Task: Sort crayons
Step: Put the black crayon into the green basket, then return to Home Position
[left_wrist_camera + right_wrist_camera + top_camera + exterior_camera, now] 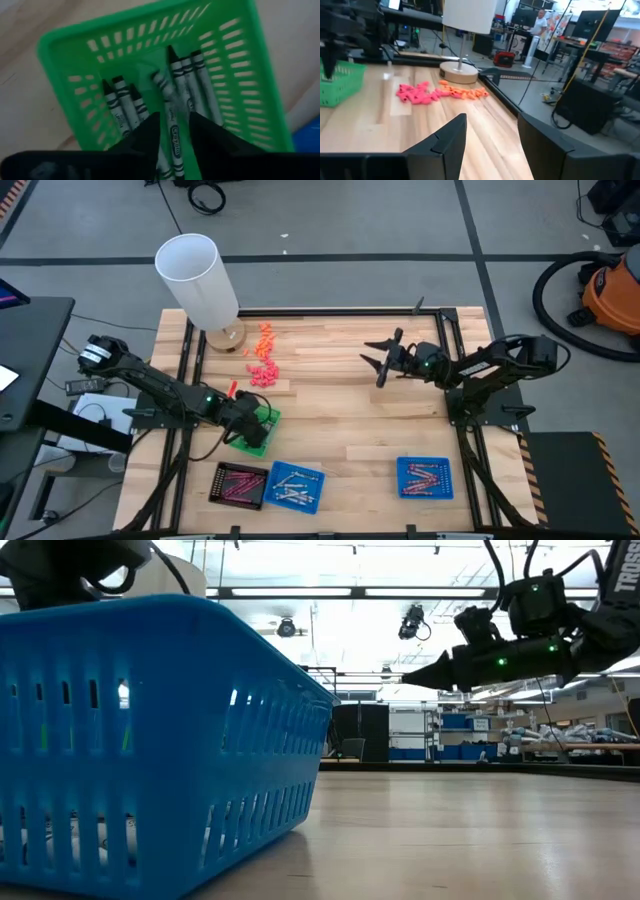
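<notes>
Directly below the left gripper (172,131) a green basket (258,428) is seen, holding several silvery-grey crayons (187,82) with dark tips. The two dark fingers (145,137) are parted a little, and one crayon (174,137) lies in the gap between them. Whether the fingers press on it cannot be told; it seems to rest among the others on the basket floor. The gripper is pointed down into the basket from above.

Near that gripper, toward the table's front edge, a dark tray (240,484) of pinkish-red sticks is set just beside a blue basket (297,486) with pale sticks in it. Farther along the front edge, well apart, a second blue basket (425,477) with reddish sticks is noted. On the far side of the gripper, pink bits (263,374) and orange bits (265,338) are scattered on the wood, near the base of a white-shaded lamp (198,277).

The right gripper (376,360) is held in the air over the bare right half of the table (350,405), fingers partly open and holding nothing, well apart from every basket. Ahead of it the pink and orange bits and the lamp base are seen. A person (539,20) stands in the room behind.
</notes>
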Tool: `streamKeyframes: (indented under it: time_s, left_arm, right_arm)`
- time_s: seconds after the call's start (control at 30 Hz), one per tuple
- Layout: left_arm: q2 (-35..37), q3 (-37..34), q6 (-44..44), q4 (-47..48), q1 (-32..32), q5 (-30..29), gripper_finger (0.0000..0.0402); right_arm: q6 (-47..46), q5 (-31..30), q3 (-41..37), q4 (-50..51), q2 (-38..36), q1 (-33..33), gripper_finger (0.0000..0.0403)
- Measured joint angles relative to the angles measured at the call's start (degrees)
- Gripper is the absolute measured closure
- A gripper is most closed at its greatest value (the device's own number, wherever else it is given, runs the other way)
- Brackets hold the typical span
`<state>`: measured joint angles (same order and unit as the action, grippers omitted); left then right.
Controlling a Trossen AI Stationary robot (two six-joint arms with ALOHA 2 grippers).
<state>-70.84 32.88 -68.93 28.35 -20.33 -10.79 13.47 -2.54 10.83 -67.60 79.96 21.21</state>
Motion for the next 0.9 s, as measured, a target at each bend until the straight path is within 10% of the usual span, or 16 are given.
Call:
streamKeyframes:
  time_s: [0.33, 0.9]
  left_arm:
    - [2.02, 2.04, 14.95, 4.57, -1.46, -3.76, 0.0234]
    - [18.22, 4.74, 41.03, -2.02, -1.64, -25.64, 0.0239]
  right_arm:
    - [-15.18, 0.71, -0.01, 2.86, -3.62, -4.99, 0.0213]
    - [-28.55, 1.72, -9.66, 16.89, -34.27, -2.26, 0.0213]
